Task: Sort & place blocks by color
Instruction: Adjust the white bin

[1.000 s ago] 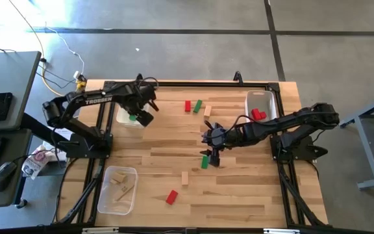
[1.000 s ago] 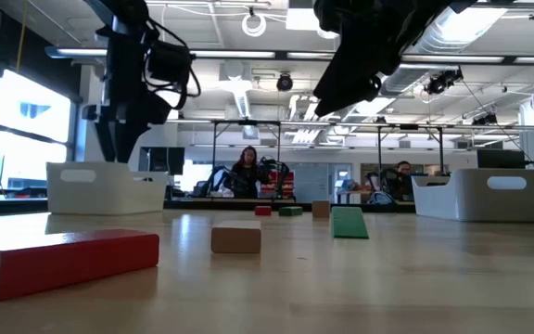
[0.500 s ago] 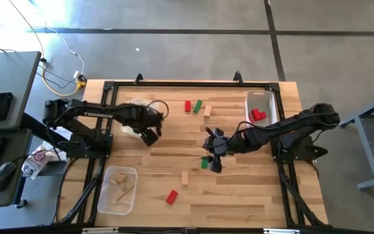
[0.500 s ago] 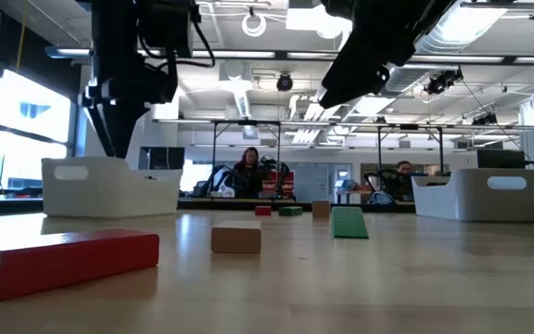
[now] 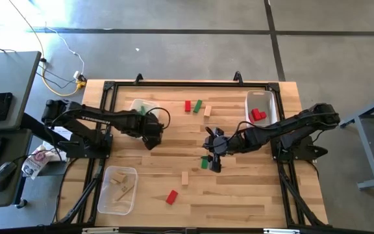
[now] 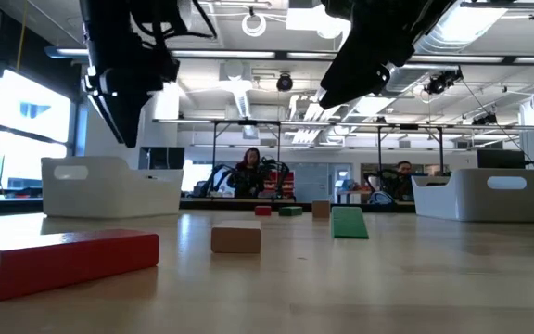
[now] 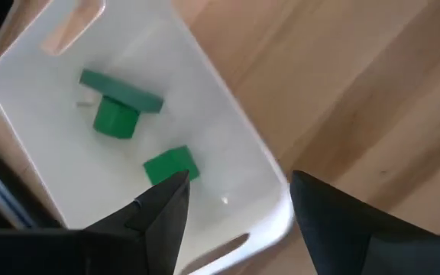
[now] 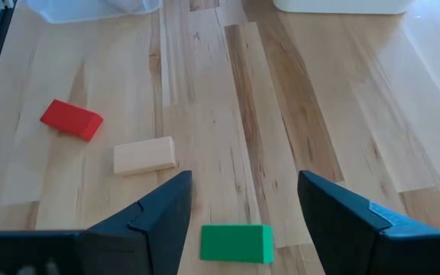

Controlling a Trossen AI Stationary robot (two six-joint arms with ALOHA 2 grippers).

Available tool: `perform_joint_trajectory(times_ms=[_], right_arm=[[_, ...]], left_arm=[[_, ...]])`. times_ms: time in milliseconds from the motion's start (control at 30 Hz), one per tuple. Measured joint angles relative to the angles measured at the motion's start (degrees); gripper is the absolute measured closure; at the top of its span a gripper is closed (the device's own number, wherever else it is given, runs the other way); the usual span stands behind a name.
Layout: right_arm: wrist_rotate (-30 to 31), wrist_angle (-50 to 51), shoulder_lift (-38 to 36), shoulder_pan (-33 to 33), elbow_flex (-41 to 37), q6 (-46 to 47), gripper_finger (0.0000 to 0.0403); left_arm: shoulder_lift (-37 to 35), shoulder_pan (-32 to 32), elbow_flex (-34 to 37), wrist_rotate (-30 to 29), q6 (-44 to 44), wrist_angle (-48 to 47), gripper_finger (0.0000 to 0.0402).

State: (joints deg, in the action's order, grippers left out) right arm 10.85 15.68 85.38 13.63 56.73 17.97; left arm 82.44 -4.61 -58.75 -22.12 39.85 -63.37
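Note:
My left gripper (image 5: 150, 134) is open and hangs over the near-right rim of the white bin (image 5: 137, 108). In the left wrist view that bin (image 7: 228, 164) holds three green blocks (image 7: 121, 103). My right gripper (image 5: 213, 158) is open above a loose green block (image 5: 204, 162). In the right wrist view its fingers stand either side of that block (image 8: 237, 243), which lies flat on the table, untouched. The low view shows this green block (image 6: 348, 223) clear of the arm above it.
A red block (image 5: 171, 196) and a wood block (image 5: 184, 177) lie toward the near edge. Red (image 5: 187, 105), green (image 5: 198, 105) and wood (image 5: 208, 110) blocks sit near the far edge. A white bin (image 5: 261, 106) with red blocks stands far right. A clear bin (image 5: 117, 188) stands near left.
My left gripper has drawn back from over the white bin toward the near edge and a little right, ending over the bin's rim. My right gripper has shifted slightly toward the near edge, over the green block. No loose block has moved.

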Motion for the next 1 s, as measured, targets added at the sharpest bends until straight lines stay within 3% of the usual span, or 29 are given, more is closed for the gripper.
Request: perform_joint_trajectory(times_ms=[133, 267, 700, 1000], right_arm=[[0.0, 0.0, 0.0, 0.0, 0.0, 0.0, 0.0176], [-0.1, 0.0, 0.0, 0.0, 0.0, 0.0, 0.0176], [-0.1, 0.2, 0.0, 0.0, 0.0, 0.0, 0.0176], [-0.1, 0.4, 0.0, 0.0, 0.0, 1.5, 0.0176]], left_arm=[[-0.6, 2.5, -2.2, 4.9, -3.2, 0.2, 0.0188], [-0.5, 4.9, -2.2, 6.0, -3.7, -0.2, 0.0188], [5.9, 5.4, 2.2, -1.8, -4.9, -0.8, 0.0188], [11.2, 0.3, 2.2, -5.7, -6.3, 0.5, 0.0188]])
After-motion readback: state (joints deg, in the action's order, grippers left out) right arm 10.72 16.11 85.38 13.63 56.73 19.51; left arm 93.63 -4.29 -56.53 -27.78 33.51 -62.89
